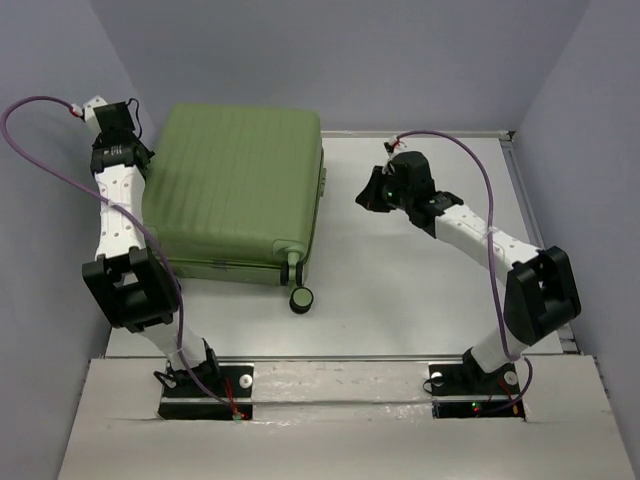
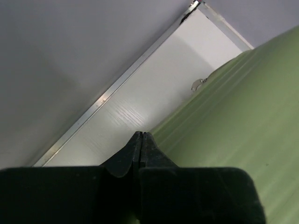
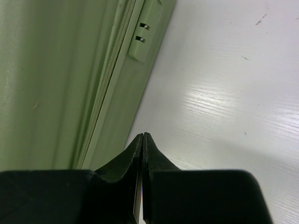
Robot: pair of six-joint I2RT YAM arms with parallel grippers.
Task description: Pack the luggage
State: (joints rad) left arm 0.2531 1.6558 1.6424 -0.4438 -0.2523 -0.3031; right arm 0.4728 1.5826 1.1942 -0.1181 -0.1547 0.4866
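The luggage (image 1: 238,190) is a large light-green ribbed suitcase lying closed on the table's left half, with a black-and-green wheel (image 1: 300,298) at its near right corner. My left gripper (image 2: 141,134) is shut and empty at the case's left edge, beside the green shell (image 2: 243,126). My right gripper (image 3: 143,135) is also shut and empty, just right of the case's zippered side (image 3: 112,74), over bare table. From above, the left gripper (image 1: 142,158) is beside the case's far left corner. The right gripper (image 1: 368,196) sits a short gap from the case's right side.
White table (image 1: 420,270) with a raised metal rim (image 1: 420,132) along its far edge and grey walls around it. A lock block (image 3: 144,33) sits on the case's side, and purple cables (image 1: 470,165) loop over both arms.
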